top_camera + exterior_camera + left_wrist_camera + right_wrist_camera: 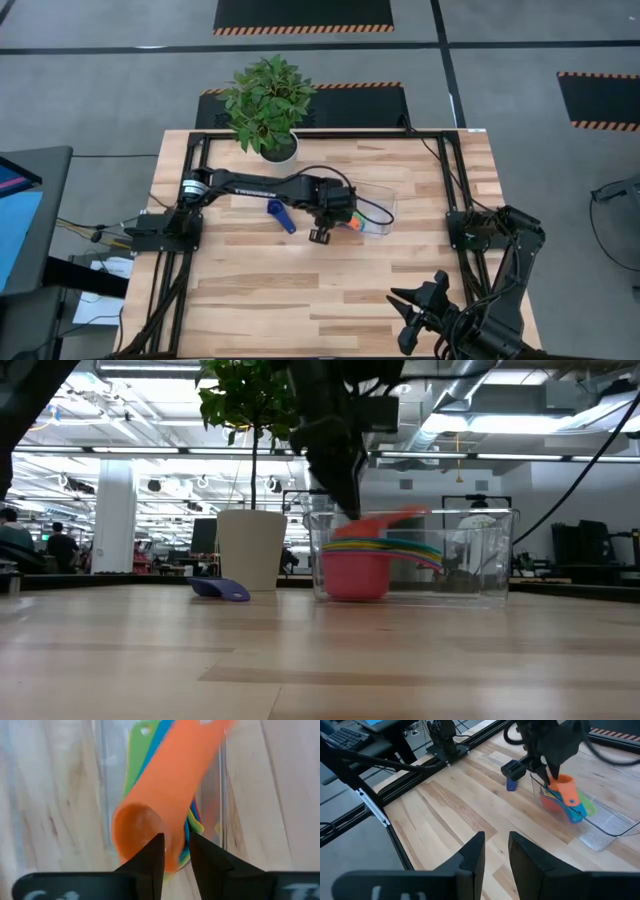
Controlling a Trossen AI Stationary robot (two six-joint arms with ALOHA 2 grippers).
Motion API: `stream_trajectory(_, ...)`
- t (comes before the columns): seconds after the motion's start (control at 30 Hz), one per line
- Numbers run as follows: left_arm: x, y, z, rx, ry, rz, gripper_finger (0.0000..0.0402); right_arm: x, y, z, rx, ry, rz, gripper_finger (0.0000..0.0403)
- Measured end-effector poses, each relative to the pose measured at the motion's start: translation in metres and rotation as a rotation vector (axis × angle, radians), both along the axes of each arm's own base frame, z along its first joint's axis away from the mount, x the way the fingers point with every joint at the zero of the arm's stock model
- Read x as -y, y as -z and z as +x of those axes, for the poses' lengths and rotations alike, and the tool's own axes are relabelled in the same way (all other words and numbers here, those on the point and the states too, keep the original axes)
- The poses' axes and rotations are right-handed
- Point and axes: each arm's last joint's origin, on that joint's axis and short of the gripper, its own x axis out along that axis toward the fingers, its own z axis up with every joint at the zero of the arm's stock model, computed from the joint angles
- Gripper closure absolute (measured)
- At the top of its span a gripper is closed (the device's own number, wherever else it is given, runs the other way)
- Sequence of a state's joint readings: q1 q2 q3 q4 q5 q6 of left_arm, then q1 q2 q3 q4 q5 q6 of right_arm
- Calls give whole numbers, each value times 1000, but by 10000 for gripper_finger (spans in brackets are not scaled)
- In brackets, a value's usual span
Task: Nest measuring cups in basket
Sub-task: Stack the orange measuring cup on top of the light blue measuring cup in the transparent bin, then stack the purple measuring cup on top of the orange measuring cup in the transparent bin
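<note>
Orange plastic sits between my left gripper (176, 851) fingers: the orange measuring cup (165, 795), rim astride 1 finger, jaws parted slightly, so whether they pinch it I cannot tell. My left arm stretches across the table over the clear basket (383, 208), tipped down onto the nested stack (375, 560) (colours half hidden). 1 blue cup (280, 215) lies outside. My right gripper (495, 851) waits, jaws apart, near the front edge

Dark jointed arms (260, 184), black cables, black fingers (150, 862)
</note>
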State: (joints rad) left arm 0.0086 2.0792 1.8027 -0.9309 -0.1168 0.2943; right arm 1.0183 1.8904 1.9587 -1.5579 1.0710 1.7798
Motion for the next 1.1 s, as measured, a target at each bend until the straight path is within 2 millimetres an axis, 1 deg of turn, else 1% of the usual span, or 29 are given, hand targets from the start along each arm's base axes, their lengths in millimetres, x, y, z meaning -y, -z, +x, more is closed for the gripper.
stream_trajectory(0.17,0,-19,3,29,-4,-2,318,0,0,0,-1,0,0,292)
stream_trajectory(0.27,1,-32,2,34,-39,-20,318,0,0,0,-2,-2,-3,292)
stream_trajectory(0.33,3,-39,-5,-30,-64,-34,318,0,0,0,-6,-5,-7,292)
stream_trajectory(0.43,9,-49,-23,-186,-104,-51,318,0,1,-1,-29,-8,-2,292)
stream_trajectory(0.47,11,-50,-29,-246,-115,-65,318,0,1,-1,-37,-13,-4,292)
stream_trajectory(0.57,21,-39,-44,-414,-115,-73,317,0,1,-1,-55,-25,-15,292)
stream_trajectory(0.67,30,-14,-53,-515,-95,-18,317,0,1,-1,-63,-29,-18,292)
stream_trajectory(0.77,30,14,-69,-643,-72,27,317,0,1,-1,-64,-30,-18,292)
stream_trajectory(0.83,28,26,-85,-736,-83,45,317,0,1,-1,-63,-30,-14,292)
stream_trajectory(0.87,26,28,-94,-761,-97,49,317,-1,1,-1,-62,-31,-13,292)
stream_trajectory(0.93,25,25,-110,-732,-113,47,317,-1,1,-1,-63,-32,-14,292)
stream_trajectory(0.97,25,22,-120,-687,-116,41,317,-1,1,-1,-65,-33,-13,292)
stream_trajectory(1.0,26,18,-129,-631,-119,32,317,-1,1,-1,-65,-32,-14,292)
stream_trajectory(1.1,25,9,-160,-390,-123,-6,317,-1,1,-1,-66,-33,-14,292)
